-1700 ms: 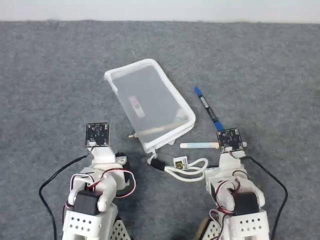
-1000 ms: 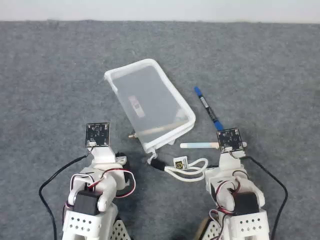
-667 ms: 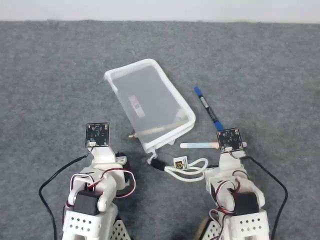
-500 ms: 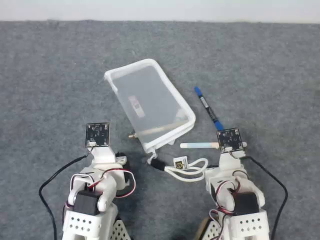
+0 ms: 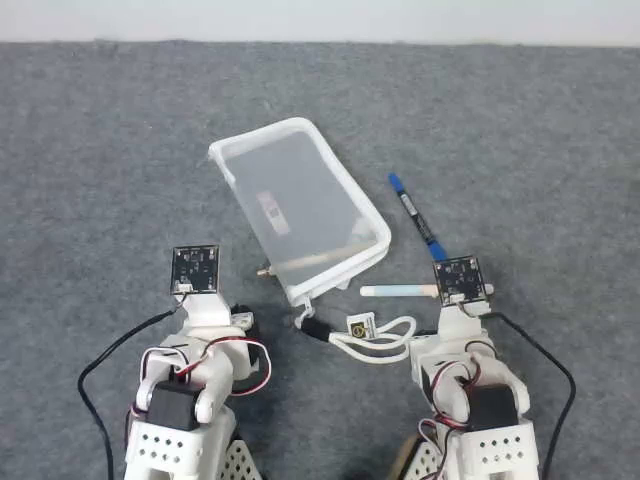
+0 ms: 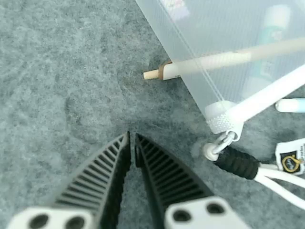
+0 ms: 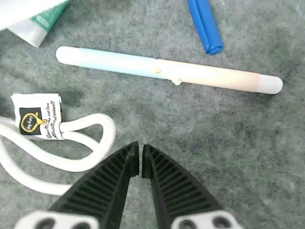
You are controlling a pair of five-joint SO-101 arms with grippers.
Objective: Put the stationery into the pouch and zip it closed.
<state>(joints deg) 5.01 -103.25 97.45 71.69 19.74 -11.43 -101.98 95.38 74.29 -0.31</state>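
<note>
We see a translucent pouch (image 5: 300, 205) with a white zipper, a pencil (image 6: 164, 71) poking out. Our left gripper (image 6: 132, 138) and right gripper (image 7: 141, 147) are both closed, holding nothing.

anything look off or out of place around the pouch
A pencil juts out past the pouch's edge instead of lying fully inside. The blue pen and pastel pen lie outside on the mat.

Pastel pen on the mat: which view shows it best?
The right wrist view: the pen lies whole, end to end, ahead of the right gripper. The high view shows it small, partly hidden by the right arm's camera board. The left wrist view catches one tip at the edge.
</note>
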